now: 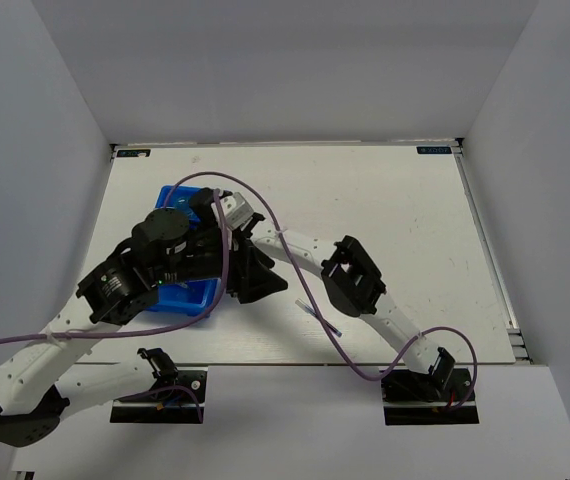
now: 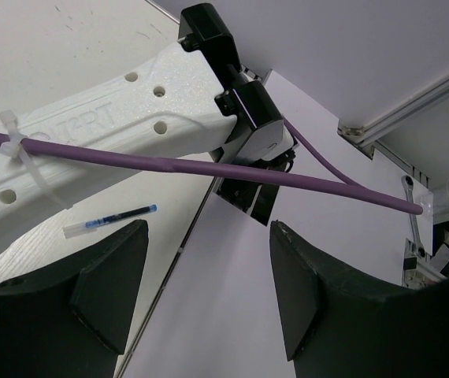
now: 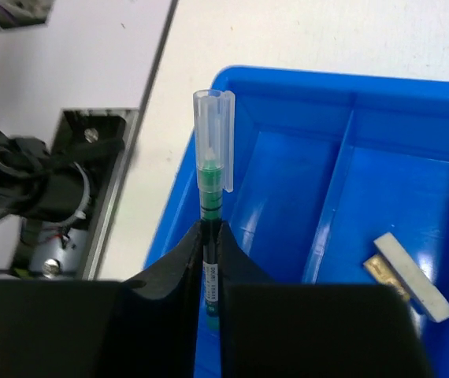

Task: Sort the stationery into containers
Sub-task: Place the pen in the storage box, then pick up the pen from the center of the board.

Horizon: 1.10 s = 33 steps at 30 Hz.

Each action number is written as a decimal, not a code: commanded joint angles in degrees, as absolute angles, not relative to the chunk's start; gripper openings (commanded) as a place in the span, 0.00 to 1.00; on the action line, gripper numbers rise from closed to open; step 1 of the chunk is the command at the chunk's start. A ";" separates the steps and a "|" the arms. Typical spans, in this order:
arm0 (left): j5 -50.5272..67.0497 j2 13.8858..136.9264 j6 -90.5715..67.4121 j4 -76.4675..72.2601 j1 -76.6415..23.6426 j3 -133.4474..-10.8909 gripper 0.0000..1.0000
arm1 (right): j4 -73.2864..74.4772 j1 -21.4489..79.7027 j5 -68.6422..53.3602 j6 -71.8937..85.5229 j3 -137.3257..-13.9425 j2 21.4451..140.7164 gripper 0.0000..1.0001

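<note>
Right wrist view gives you what no other camera does: your right claw [image 3: 211, 236] is clenched on a green-tipped marker [image 3: 211, 157], pinching its dark barrel so that the clear cap sticks out ahead of the fingers. The marker hangs over the corner of the blue tray [image 3: 287, 79], with the cap crossing the rim in the picture. One divider to the right, a white eraser [image 3: 413, 282] lies on the tray floor with a small beige piece touching it.

The left wrist view shows you the other side of things. Your left claw [image 2: 207, 260] is released, with its two dark fingers standing wide and nothing between them. Past them you see the right arm's white link [image 2: 90, 134], a purple cable [image 2: 209, 169] running across it, and a thin blue pen [image 2: 110, 220] lying flat on the surface, outside the tray.

From the top external view you get the layout. Both arms crowd over the tray [image 1: 175, 196], hiding most of it along with the right claw and the marker. The pen [image 1: 320, 318] lies alone near the front edge, well apart from the tray.

The surface [image 1: 395, 220] is plain white and faintly scuffed. Pale grey walls [image 1: 295, 70] close it in on three sides, and a metal rail [image 1: 490, 260] runs down its right edge.
</note>
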<state>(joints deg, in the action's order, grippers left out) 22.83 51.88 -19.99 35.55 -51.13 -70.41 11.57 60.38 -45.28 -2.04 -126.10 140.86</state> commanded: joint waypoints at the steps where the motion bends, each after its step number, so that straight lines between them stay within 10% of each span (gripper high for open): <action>1: 21.27 49.84 -20.21 35.42 -51.33 -70.05 0.73 | 15.55 60.29 -43.51 -8.95 -125.77 140.36 0.12; 3: 20.48 49.13 -20.04 35.77 -51.42 -69.35 0.73 | 16.61 60.29 -43.42 -10.02 -125.25 139.58 0.40; 10: 19.51 49.13 -20.39 36.91 -51.33 -70.57 0.56 | 17.49 59.77 -40.88 -12.04 -125.59 135.54 0.51; 15: 19.34 48.08 -21.53 37.00 -51.33 -69.88 0.14 | 18.28 58.80 -29.51 -10.73 -125.51 132.11 0.01; 20: 19.07 47.20 -21.89 38.58 -51.24 -68.99 0.00 | 22.14 56.17 -10.39 -11.42 -123.31 127.89 0.00; 25: 20.03 47.28 -19.87 43.41 -51.33 -68.90 0.04 | 29.95 49.94 4.73 -12.66 -114.90 124.11 0.00; 28: 22.75 50.70 -14.18 50.26 -51.33 -70.40 0.22 | 36.37 43.72 4.49 -12.92 -111.46 119.72 0.00; 33: 25.40 60.96 -0.39 59.23 -51.94 -69.70 0.68 | 50.34 34.73 -19.93 -18.26 -99.79 110.15 0.56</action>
